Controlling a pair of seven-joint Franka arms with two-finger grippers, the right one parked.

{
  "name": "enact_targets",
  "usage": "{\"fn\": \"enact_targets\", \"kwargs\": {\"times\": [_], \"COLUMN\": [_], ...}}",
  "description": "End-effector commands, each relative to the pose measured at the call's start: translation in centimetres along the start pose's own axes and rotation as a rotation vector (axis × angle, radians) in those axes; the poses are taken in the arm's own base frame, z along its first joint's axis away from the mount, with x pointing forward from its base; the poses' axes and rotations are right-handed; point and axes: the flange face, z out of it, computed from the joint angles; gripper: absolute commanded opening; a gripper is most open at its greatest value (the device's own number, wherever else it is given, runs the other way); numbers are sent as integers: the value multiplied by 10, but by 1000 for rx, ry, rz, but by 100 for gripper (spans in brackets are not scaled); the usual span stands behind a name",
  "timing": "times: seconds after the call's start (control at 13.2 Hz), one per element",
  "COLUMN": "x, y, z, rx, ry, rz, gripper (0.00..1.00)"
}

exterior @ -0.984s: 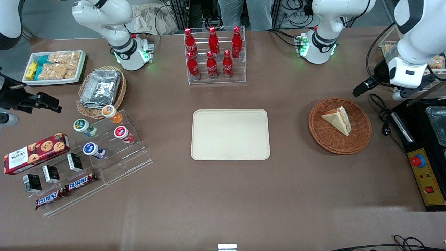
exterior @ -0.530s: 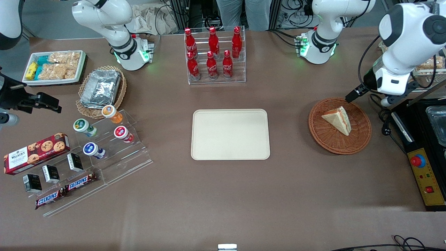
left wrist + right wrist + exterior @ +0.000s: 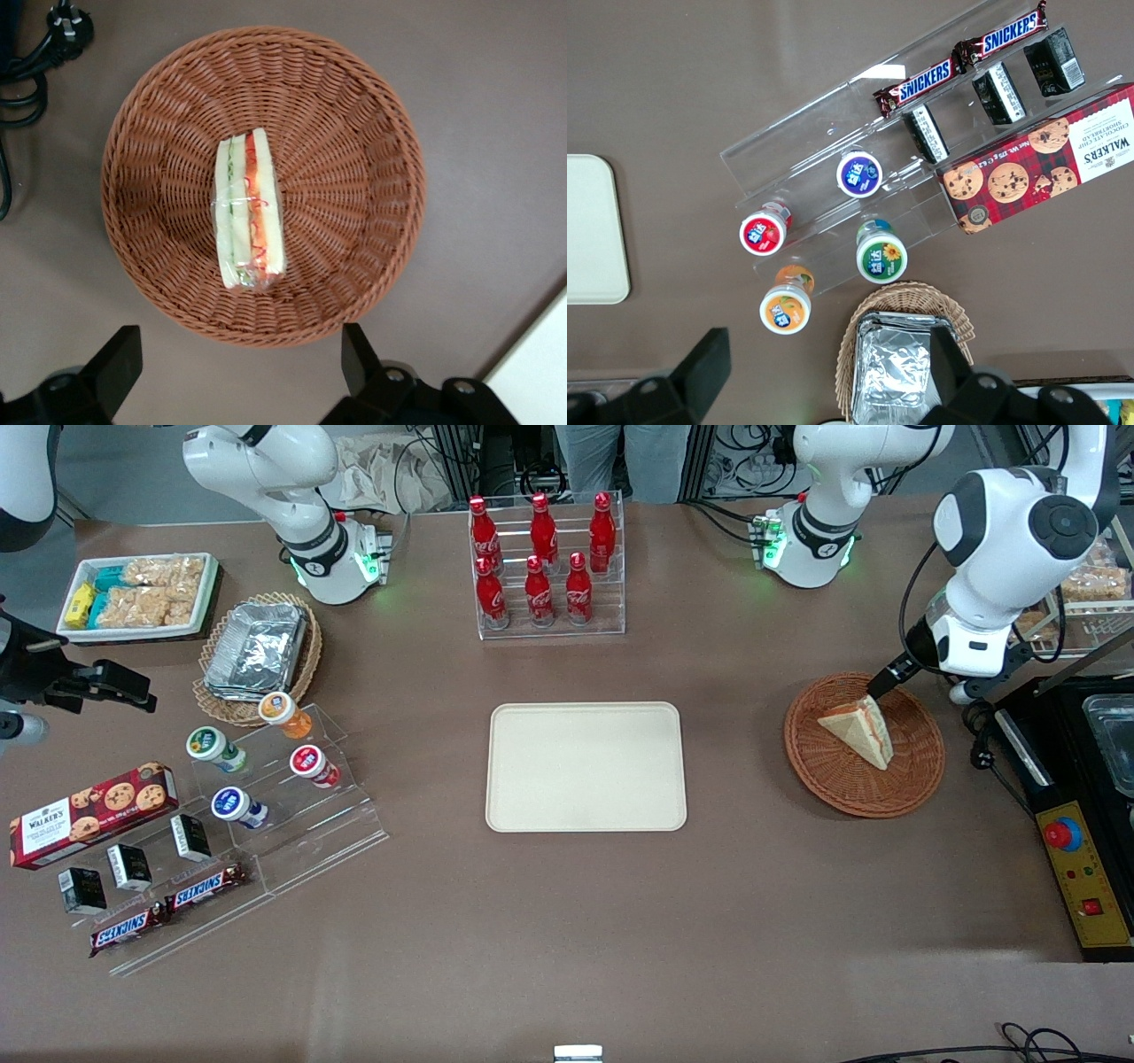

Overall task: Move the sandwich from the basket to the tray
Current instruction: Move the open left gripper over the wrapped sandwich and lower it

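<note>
The gripper [image 3: 235,367] is hanging above the basket [image 3: 921,771], near the rim that lies farther from the front camera, with its fingers [image 3: 120,363] spread wide and gripping nothing. The sandwich [image 3: 859,731] is lying inside the basket, standing on edge so that its cut face with the red and green filling is pointing up at the wrist camera; the open fingers are framing a gap much wider than the wedge. The tray [image 3: 586,767] is sitting bare on the worktop [image 3: 567,921], well apart from the basket toward the parked arm's end. The risks from here are looking fairly plain. The gripper is sitting off the wedge's middle, so a straight descent could be putting a finger onto the woven rim or onto the bread itself, tipping the wedge over. The bread is probably soft, so a hard squeeze could be crushing it or pressing filling out, while a light one could be letting it slip on the way to the tray. The basket is likely light and could be dragging along if a finger catches the weave.
</note>
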Motion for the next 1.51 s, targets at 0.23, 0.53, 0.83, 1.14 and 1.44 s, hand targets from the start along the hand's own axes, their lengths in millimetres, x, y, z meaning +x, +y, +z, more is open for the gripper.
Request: {"fn": "enact_targets", "kwargs": {"times": [0.23, 0.53, 0.83, 1.14, 1.44], "x": [-2, 0, 3, 2, 2], "y": [-8, -8, -2, 2, 1], "z": [39, 64, 88, 107, 124], "rx": [-7, -13, -14, -11, -10], "ry": [37, 41, 39, 33, 31], "rz": [-60, -71, -92, -113, -121], "gripper": [100, 100, 100, 100, 100]}}
